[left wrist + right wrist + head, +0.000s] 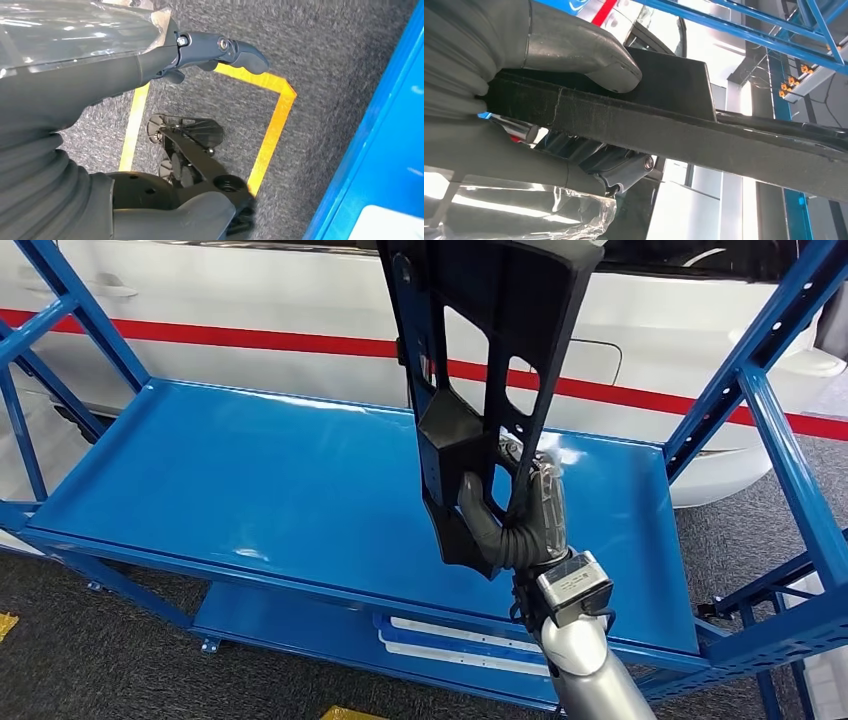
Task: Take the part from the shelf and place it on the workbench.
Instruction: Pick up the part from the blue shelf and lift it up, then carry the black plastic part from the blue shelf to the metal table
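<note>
Part in right hand, held above blue shelf.

The right hand grips the black part at its lower end, fingers wrapped through an opening. The part stands near upright over the shelf, its long axis rising away from the hand. The left hand hangs over the floor beside the shelf, fingers loosely extended and holding nothing.

Silver tubular right forearm, silver wrist block bearing small markings, grey ribbed right hand, left hand with grey ribbed cover, dark screwed fingers
</note>
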Available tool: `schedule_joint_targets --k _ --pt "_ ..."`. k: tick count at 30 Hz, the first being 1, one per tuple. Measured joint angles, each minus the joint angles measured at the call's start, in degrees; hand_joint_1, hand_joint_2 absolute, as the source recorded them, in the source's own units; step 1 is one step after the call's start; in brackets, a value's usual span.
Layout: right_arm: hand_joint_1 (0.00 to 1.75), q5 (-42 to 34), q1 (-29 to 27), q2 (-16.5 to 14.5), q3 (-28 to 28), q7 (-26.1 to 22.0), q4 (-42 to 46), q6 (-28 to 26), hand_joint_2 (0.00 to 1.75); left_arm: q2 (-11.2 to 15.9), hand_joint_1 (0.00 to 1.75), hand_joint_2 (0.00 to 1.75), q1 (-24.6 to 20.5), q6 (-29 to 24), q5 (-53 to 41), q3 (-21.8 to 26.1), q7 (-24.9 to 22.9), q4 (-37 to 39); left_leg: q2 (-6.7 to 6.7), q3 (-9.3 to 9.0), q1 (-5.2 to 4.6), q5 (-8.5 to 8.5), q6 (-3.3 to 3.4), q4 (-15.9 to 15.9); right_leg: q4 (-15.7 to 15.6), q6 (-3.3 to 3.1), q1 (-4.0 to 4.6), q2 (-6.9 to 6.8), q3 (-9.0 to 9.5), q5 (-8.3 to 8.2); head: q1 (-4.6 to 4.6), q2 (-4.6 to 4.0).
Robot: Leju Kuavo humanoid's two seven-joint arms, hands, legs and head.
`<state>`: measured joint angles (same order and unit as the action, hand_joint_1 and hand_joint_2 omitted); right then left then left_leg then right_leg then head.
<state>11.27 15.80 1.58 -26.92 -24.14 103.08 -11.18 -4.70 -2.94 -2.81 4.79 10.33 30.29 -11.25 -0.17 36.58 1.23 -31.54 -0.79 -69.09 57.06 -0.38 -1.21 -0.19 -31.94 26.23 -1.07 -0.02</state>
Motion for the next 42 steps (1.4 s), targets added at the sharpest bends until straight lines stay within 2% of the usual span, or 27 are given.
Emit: schedule_joint_targets --k 2,3,5,7,9,11,13,14,15,16,18,19,21,23,24,26,27,28,29,30,32,34,35,37,39,40,42 --pt "1.75 0.16 -0.08 -0.14 0.15 -0.16 0.07 0.01 1.75 0.00 0.00 1.75 -0.13 -0.01 -0.02 0.06 0.01 -0.01 -0.07 -4.63 0.08 2.90 0.22 8.21 0.09 0.38 0.18 0.02 -0.12 -0.23 0.04 0.00" --pt "1.75 0.26 -0.08 -0.16 0.27 -0.25 0.12 0.01 1.75 0.00 0.00 1.75 -0.19 0.00 -0.05 0.09 0.01 -0.01 -0.12 -5.85 -0.02 3.60 0.41 10.66 0.15 0.68 0.32 0.01 -0.30 -0.41 0.06 0.00" --pt "1.75 0.52 -0.17 -0.17 0.55 -0.39 0.21 0.03 1.75 0.00 0.00 1.75 -0.23 0.01 -0.12 0.12 0.02 -0.01 -0.22 -5.98 -0.42 4.00 0.97 11.68 0.18 1.43 0.48 -0.03 -0.73 -0.89 0.10 0.00" --pt "1.75 0.73 -0.30 -0.16 0.84 -0.46 0.27 0.05 1.75 -0.04 0.00 1.75 -0.24 0.02 -0.15 0.14 0.03 0.01 -0.07 -5.43 -0.49 4.85 1.99 11.97 0.59 2.06 0.44 0.00 -1.38 -0.62 0.11 0.00" --pt "1.75 0.86 -0.32 -0.13 1.14 -0.52 0.32 0.05 1.75 -0.13 0.00 1.75 -0.36 0.02 -0.16 0.15 0.05 0.00 0.20 -4.57 -0.51 5.89 3.10 12.38 4.14 1.74 0.51 0.06 -3.10 2.40 0.27 0.00" --pt "1.75 0.95 -0.37 -0.11 1.31 -0.56 0.32 0.07 1.75 -0.15 0.00 1.75 -0.48 0.01 -0.18 0.18 0.07 -0.01 0.31 -3.25 -0.79 6.80 3.69 12.36 11.70 1.10 0.48 0.08 -5.72 7.04 0.47 0.00" --pt "1.75 0.97 -0.51 -0.09 1.39 -0.56 0.32 0.09 1.75 -0.14 0.00 1.75 -0.51 0.00 -0.21 0.22 0.07 -0.01 0.34 -1.81 -1.05 7.85 3.80 12.30 16.95 1.42 0.47 0.08 -6.63 9.03 0.51 0.00" --pt "1.75 0.97 -0.55 -0.09 1.40 -0.56 0.32 0.09 1.75 -0.15 0.00 1.75 -0.51 0.01 -0.22 0.22 0.07 -0.01 0.35 -1.11 -1.13 8.36 3.74 12.25 16.55 1.89 0.47 0.07 -5.59 8.44 0.52 0.00" --pt "1.75 0.97 -0.56 -0.09 1.42 -0.56 0.32 0.10 1.75 -0.17 0.00 1.75 -0.51 0.01 -0.23 0.23 0.07 -0.01 0.33 -0.47 -1.16 8.85 3.62 12.18 13.92 2.37 0.48 0.07 -3.42 7.17 0.51 0.01" --pt "1.75 0.97 -0.53 -0.10 1.42 -0.56 0.32 0.10 1.75 -0.19 0.00 1.75 -0.53 0.02 -0.24 0.23 0.07 -0.01 0.31 0.09 -1.18 9.30 3.44 12.03 9.77 2.66 0.48 0.06 -0.47 5.98 0.54 0.00" --pt "1.75 0.98 -0.43 -0.14 1.42 -0.56 0.34 0.10 1.75 -0.21 0.00 1.75 -0.56 0.02 -0.24 0.23 0.08 -0.01 0.24 0.98 -1.33 10.12 2.89 11.65 1.79 2.52 0.77 0.10 4.69 5.12 0.48 0.01" --pt "1.75 0.99 -0.38 -0.15 1.44 -0.56 0.35 0.10 1.75 -0.21 0.00 1.75 -0.57 0.01 -0.24 0.23 0.08 -0.01 0.22 1.20 -1.37 10.51 2.58 11.51 -0.27 2.25 0.96 0.16 5.75 5.26 0.51 0.00" --pt "1.75 0.99 -0.38 -0.17 1.48 -0.56 0.37 0.13 1.75 -0.19 0.00 1.75 -0.55 -0.01 -0.24 0.23 0.10 0.00 0.16 1.40 -1.37 11.31 1.98 11.55 -0.73 1.64 1.02 0.25 5.30 4.96 0.50 0.00" --pt "1.75 1.01 -0.36 -0.30 1.50 -0.56 0.36 0.21 1.75 -0.18 0.00 1.75 -0.48 -0.06 -0.24 0.25 0.11 0.02 0.06 2.14 -1.14 9.69 1.30 10.49 -0.77 0.63 0.43 0.10 4.51 4.06 0.49 0.01" --pt "1.75 1.02 -0.35 -0.44 1.50 -0.56 0.34 0.28 1.75 -0.18 0.00 1.75 -0.42 -0.08 -0.24 0.25 0.11 0.03 0.00 2.86 -0.96 7.27 0.93 8.60 -0.82 0.03 0.16 0.00 4.06 3.43 0.45 0.01" --pt "1.75 1.05 -0.33 -0.77 1.50 -0.56 0.34 0.48 1.75 -0.22 0.00 1.75 -0.39 -0.08 -0.24 0.25 0.11 0.03 0.00 4.70 -0.58 1.18 0.22 1.85 -0.76 -0.68 0.24 -0.13 2.87 2.13 0.44 0.00" --pt "1.75 1.08 -0.35 -0.89 1.50 -0.56 0.34 0.57 1.75 -0.24 0.00 1.75 -0.40 -0.08 -0.24 0.25 0.11 0.03 -0.01 5.41 -0.40 -0.70 -0.10 -1.91 -0.70 -0.71 0.34 -0.15 2.19 1.49 0.43 0.00" --pt "1.75 1.12 -0.40 -0.96 1.50 -0.56 0.34 0.66 1.75 -0.24 0.00 1.75 -0.42 -0.07 -0.24 0.25 0.12 0.03 0.00 5.51 -0.20 -1.18 -0.34 -4.54 -0.63 -0.60 0.41 -0.15 1.42 0.89 0.44 0.00" --pt "1.75 1.19 -0.45 -1.02 1.49 -0.56 0.34 0.72 1.75 -0.23 0.00 1.75 -0.43 -0.07 -0.25 0.25 0.15 0.03 0.01 4.67 0.01 -0.45 -0.52 -5.34 -0.53 -0.44 0.44 -0.16 0.66 0.35 0.43 0.00" --pt "1.75 1.25 -0.49 -1.05 1.49 -0.56 0.35 0.75 1.75 -0.23 0.00 1.75 -0.45 -0.05 -0.25 0.25 0.19 0.02 0.02 2.77 0.24 0.97 -0.63 -4.02 -0.41 -0.22 0.45 -0.15 -0.03 -0.10 0.42 0.00" --pt "1.75 1.38 -0.52 -1.11 1.49 -0.56 0.47 0.78 1.75 -0.23 0.00 1.75 -0.60 -0.01 -0.29 0.25 0.30 -0.01 -0.03 -3.36 0.59 2.80 -0.68 3.42 0.00 0.33 0.53 -0.13 -1.01 -0.75 0.40 0.00" --pt "1.75 1.44 -0.46 -1.19 1.51 -0.56 0.69 0.78 1.75 -0.24 0.00 1.75 -0.83 0.02 -0.35 0.25 0.39 -0.03 -0.21 -7.81 0.49 2.23 -0.37 9.92 0.36 1.10 0.73 -0.19 -1.59 -1.35 0.49 0.00" --pt "1.75 1.45 -0.43 -1.25 1.52 -0.56 0.78 0.78 1.75 -0.24 0.00 1.75 -0.91 0.02 -0.39 0.25 0.41 -0.03 -0.28 -8.47 0.23 1.82 -0.05 11.32 0.41 1.53 0.74 -0.26 -1.85 -1.76 0.54 0.00" --pt "1.75 1.47 -0.51 -1.34 1.55 -0.56 0.82 0.78 1.75 -0.26 0.00 1.75 -0.93 0.03 -0.42 0.25 0.43 -0.02 -0.06 -7.79 -0.15 2.56 1.09 11.88 0.54 2.37 0.64 -0.27 -2.49 -2.34 0.57 0.00" --pt "1.75 1.52 -0.68 -1.34 1.64 -0.57 0.82 0.79 1.75 -0.28 0.00 1.75 -0.97 0.07 -0.44 0.26 0.43 0.00 0.32 -6.38 -0.31 4.05 2.65 12.38 2.78 2.22 0.68 -0.09 -4.12 0.12 0.66 0.01" --pt "1.75 1.57 -0.74 -1.30 1.71 -0.57 0.82 0.83 1.75 -0.28 0.00 1.75 -0.98 0.09 -0.44 0.27 0.44 0.01 0.52 -5.51 -0.34 4.89 3.29 12.55 5.41 1.78 0.68 -0.01 -5.24 2.68 0.79 0.01" --pt "1.75 1.66 -0.90 -1.19 1.79 -0.61 0.83 0.96 1.75 -0.23 0.00 1.75 -0.97 0.18 -0.52 0.31 0.45 0.00 0.60 -3.63 -0.63 6.36 3.85 12.52 12.58 1.24 0.59 0.03 -7.09 7.47 1.08 0.01"
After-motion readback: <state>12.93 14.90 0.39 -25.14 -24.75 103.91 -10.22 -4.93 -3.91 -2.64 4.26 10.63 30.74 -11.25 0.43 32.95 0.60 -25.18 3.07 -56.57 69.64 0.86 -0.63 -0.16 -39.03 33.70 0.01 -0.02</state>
